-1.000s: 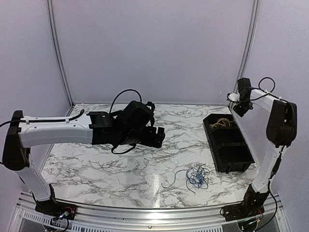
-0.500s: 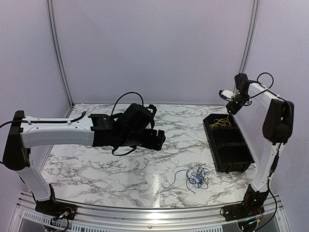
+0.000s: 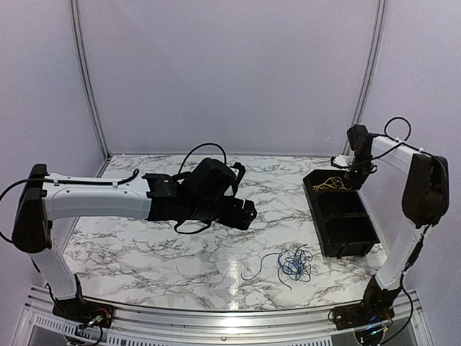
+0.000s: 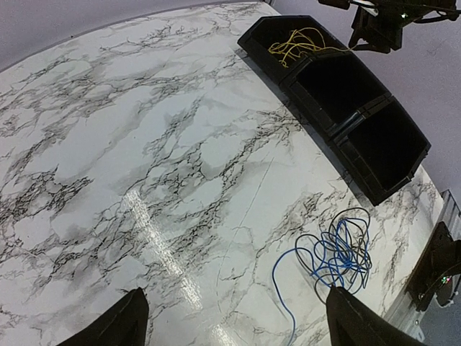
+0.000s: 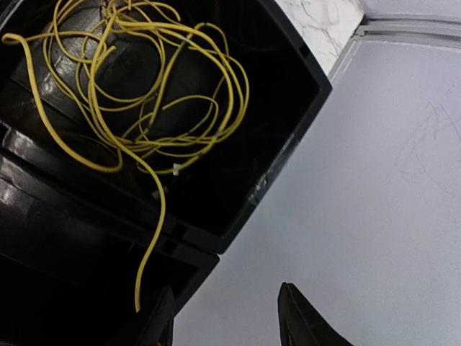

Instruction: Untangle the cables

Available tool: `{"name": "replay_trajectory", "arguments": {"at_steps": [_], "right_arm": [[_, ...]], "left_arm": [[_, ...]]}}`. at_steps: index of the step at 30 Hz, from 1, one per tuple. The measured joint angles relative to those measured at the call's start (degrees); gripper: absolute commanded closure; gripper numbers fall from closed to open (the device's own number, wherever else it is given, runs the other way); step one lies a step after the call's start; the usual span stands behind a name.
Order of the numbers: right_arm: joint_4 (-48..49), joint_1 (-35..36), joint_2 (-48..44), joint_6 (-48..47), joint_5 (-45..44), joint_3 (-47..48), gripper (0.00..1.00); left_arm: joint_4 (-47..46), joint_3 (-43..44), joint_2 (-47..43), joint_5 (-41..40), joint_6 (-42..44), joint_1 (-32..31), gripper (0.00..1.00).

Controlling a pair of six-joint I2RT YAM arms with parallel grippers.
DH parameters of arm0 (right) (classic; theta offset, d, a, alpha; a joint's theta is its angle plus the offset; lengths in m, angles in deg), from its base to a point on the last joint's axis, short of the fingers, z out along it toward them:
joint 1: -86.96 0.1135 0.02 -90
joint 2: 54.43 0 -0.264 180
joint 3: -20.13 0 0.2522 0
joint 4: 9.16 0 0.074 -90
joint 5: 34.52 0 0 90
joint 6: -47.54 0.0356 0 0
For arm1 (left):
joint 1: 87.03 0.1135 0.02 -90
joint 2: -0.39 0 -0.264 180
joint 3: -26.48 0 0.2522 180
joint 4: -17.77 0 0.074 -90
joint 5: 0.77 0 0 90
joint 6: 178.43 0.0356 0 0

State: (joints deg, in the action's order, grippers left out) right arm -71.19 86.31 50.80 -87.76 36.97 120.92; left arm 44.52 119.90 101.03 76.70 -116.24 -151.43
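Observation:
A tangle of blue and black cables (image 3: 294,263) (image 4: 337,249) lies on the marble table near the front right, with one blue end trailing off to the left. A yellow cable (image 3: 330,184) (image 4: 295,43) (image 5: 137,79) lies coiled in the far compartment of the black bin (image 3: 348,249); one end hangs over a divider. My left gripper (image 3: 243,213) (image 4: 238,324) hovers open above the table's middle, left of the blue and black tangle, holding nothing. My right gripper (image 3: 358,173) (image 5: 225,310) is open and empty over the bin's far right edge.
The black bin (image 4: 328,133) (image 5: 288,144) has three compartments in a row along the table's right side; the two nearer ones hold nothing. Purple walls close in the back and sides, and the right wall stands just beyond the bin.
The left arm has shifted a little right and forward, its jaws slightly narrower. The right gripper rose, then came down beside the bin's far end.

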Motion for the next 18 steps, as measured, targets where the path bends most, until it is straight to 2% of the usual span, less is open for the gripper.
{"name": "replay_trajectory", "arguments": {"at_steps": [8,18], "right_arm": [[2.5,-0.7,-5.9,-1.2,-6.7,-6.2,0.48],[4.0,-6.1,-1.0,4.7,-3.4,-1.0,0.49]], "left_arm": [[-1.0,0.0,0.9,1.6,0.2,0.0,0.12],[-3.0,0.8,3.3,2.9,-0.2,0.0,0.16]]}}
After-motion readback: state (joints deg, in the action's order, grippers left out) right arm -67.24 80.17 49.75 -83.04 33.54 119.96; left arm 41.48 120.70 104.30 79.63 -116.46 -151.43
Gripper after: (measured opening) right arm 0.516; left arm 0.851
